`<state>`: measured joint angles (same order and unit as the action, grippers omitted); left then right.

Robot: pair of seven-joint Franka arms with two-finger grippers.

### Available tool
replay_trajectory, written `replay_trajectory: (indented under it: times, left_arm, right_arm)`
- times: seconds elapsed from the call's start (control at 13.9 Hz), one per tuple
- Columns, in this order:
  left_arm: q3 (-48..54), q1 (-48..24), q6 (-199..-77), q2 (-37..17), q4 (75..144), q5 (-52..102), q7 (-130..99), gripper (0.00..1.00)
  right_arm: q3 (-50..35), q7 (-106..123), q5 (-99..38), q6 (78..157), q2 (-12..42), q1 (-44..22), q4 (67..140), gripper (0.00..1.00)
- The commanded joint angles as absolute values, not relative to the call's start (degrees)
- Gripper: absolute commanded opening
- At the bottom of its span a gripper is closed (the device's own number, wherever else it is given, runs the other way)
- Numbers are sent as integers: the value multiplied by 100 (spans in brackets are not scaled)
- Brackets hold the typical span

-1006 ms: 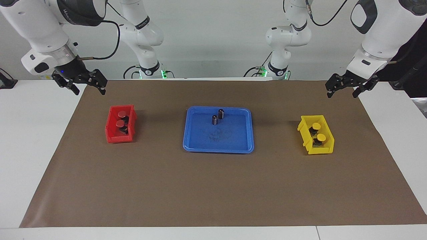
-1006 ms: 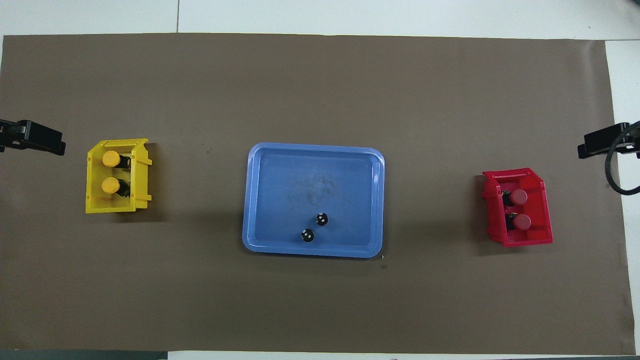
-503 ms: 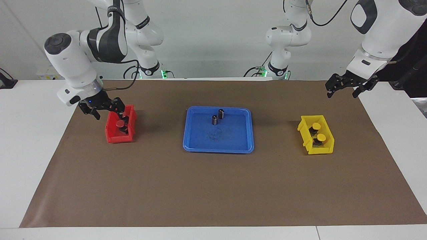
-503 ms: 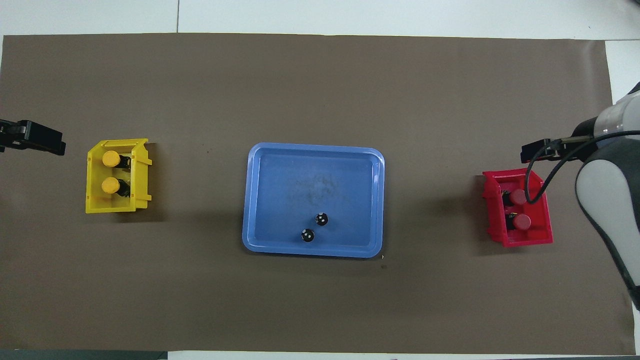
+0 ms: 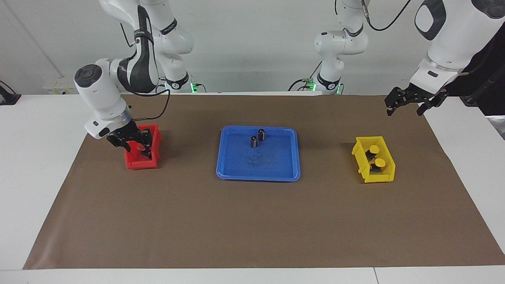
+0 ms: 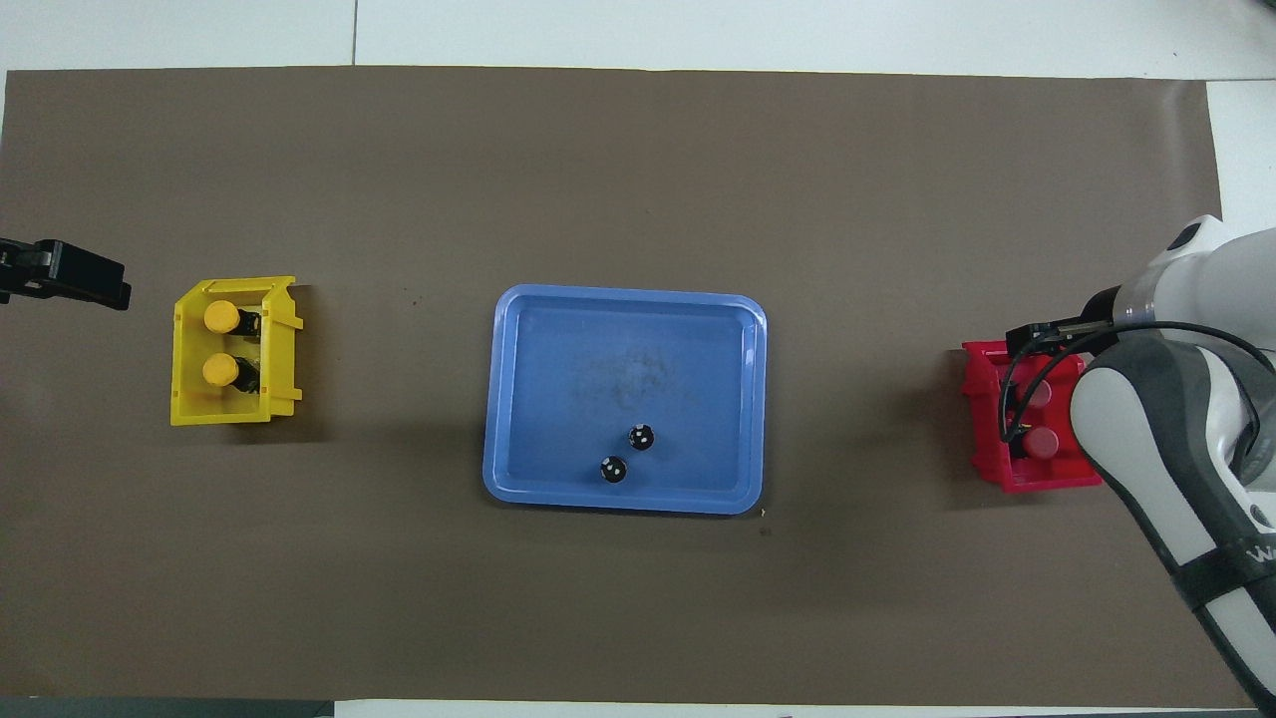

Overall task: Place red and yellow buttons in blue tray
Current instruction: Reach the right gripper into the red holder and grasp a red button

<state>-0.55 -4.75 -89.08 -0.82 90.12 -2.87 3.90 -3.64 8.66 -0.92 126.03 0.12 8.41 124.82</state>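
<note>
White walls stand at the robots' end, and a white table (image 5: 39, 165) holds a big brown mat (image 5: 252, 221).

Past the middle of the mat from the robots, the left gripper (image 5: 410, 105) hangs in the air over the mat's edge at the left arm's end. Its fingers are spread wide and hold nothing. That arm waits.

A bit nearer the robots sits the blue tray (image 5: 258, 173) in the middle of the mat. Two dark cylinders (image 5: 257, 138) stand in the part of it nearest the robots, close together. No buttons are in the tray.

Beside the tray, toward the right arm's end, is a red bin (image 5: 136, 162). The right gripper (image 5: 139, 147) is still above it, coming down toward a red button (image 6: 1044, 443). Its fingers have not gripped the button yet. The arm hides much of the bin from above.

Toward the left arm's end is a yellow bin (image 5: 365, 173). Two yellow buttons (image 5: 377, 156) sit in it, one nearer the robots than the other.
</note>
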Motion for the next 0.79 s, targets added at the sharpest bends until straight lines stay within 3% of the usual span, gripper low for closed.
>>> replay_trajectory:
  times: [0.0,0.72]
  left_arm:
    - [-53,-439,-9000,79,9211,-229,378,100]
    - [-62,-422,-8842,88,9211,-229,352,100]
  right_arm:
    - [-396,1011,-193,12955,-114,905,12884,69]
    - [-396,1055,-185,12990,-281,1020,13280,66]
